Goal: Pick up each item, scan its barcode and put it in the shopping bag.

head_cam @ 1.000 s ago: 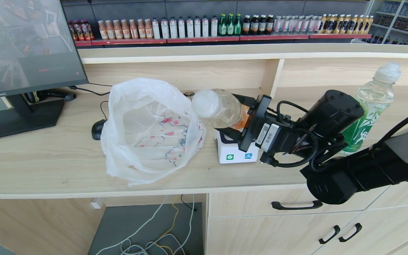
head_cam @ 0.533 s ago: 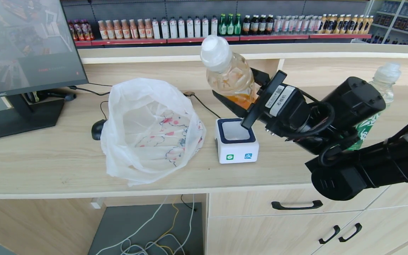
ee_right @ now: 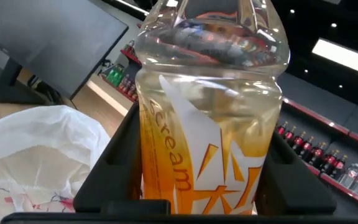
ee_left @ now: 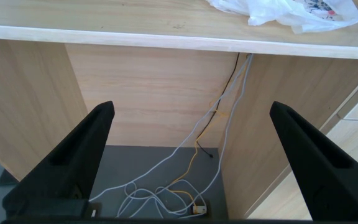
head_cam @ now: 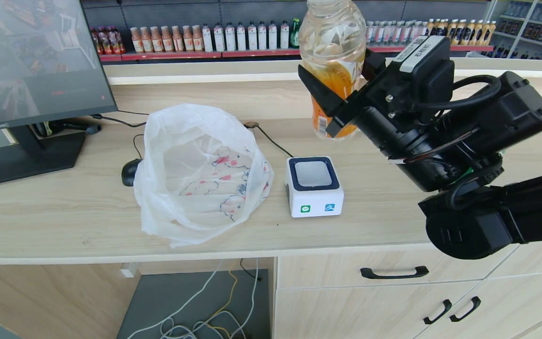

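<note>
Up from low over the scanner, the right arm has swung its load high and turned it nearly upright, so it now stands well above the counter. Starting at the robot's left, the left gripper (ee_left: 191, 155) hangs in front of the light wooden counter (head_cam: 64, 212) with its black fingers spread wide and nothing between them, parked out of the way. On the counter sits a dark flat monitor on a black stand (head_cam: 31, 61), then a small black mouse (head_cam: 129, 172) just beside the thin white plastic shopping bag (head_cam: 200, 174). The bag is slumped but its mouth gapes upward, which I'd say is what lets an item be dropped straight in. Just to the right of the bag is the white box-shaped scanner with a dark-rimmed window (head_cam: 314, 186); the window faces up, so a barcode has to be shown from above. Higher and a little farther back, the right gripper (head_cam: 341, 80) has its fingers closed around the labelled middle of the clear plastic bottle with an orange label (head_cam: 332, 56), its top cut off by the head view's upper edge. A barcode patch shows near the bottle's base. Held this high, the bottle would clear the bag's rim, so my guess is the carry across to the bag comes next.
</note>
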Tool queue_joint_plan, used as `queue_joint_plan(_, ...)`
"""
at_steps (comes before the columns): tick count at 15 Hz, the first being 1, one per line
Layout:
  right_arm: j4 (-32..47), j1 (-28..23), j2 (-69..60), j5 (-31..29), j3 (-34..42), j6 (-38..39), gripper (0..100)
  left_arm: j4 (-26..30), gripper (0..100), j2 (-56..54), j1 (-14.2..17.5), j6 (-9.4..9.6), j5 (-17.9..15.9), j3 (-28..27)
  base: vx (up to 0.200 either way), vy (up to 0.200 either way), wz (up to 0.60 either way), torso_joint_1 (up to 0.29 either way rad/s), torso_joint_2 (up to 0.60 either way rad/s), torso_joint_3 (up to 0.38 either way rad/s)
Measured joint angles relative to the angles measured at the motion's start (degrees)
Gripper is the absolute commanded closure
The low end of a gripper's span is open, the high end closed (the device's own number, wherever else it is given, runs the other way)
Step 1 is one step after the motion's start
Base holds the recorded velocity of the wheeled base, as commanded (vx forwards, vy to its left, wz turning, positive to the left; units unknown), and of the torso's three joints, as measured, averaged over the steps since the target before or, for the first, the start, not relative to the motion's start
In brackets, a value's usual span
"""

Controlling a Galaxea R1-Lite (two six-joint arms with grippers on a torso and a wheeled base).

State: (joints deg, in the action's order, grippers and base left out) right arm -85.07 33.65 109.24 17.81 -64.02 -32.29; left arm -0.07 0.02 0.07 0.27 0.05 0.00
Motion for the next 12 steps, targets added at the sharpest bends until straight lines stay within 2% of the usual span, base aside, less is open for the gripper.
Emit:
queue_joint_plan(2,-0.16,0.26,-0.39,-2.05,0.11,2.95,100,0.00,0,0.00,0.02,0.00,0.00,0.00,0.000,0.000,0.00,0.000,0.00,0.000)
queue_joint_plan(4,-0.50,0.34,-0.54,-7.17,0.50,9.08,100,0.00,0,0.00,0.00,0.00,0.00,0.00,0.000,0.000,0.00,0.000,0.00,0.000)
queue_joint_plan(6,-1.04,0.34,-0.56,-11.63,1.57,13.49,100,0.00,0,0.00,-0.07,0.85,-0.05,0.00,0.000,0.000,0.00,0.000,0.00,0.000)
queue_joint_plan(10,-4.73,0.20,-0.52,-18.05,6.95,17.47,100,0.02,0,0.00,-0.10,0.88,-0.05,0.00,0.000,0.000,0.00,0.000,0.00,0.000)
queue_joint_plan(12,-4.85,0.12,-0.54,-19.04,9.23,18.91,100,0.02,0,0.00,-0.07,0.88,-0.05,0.00,0.000,0.000,0.00,0.000,0.00,0.000)
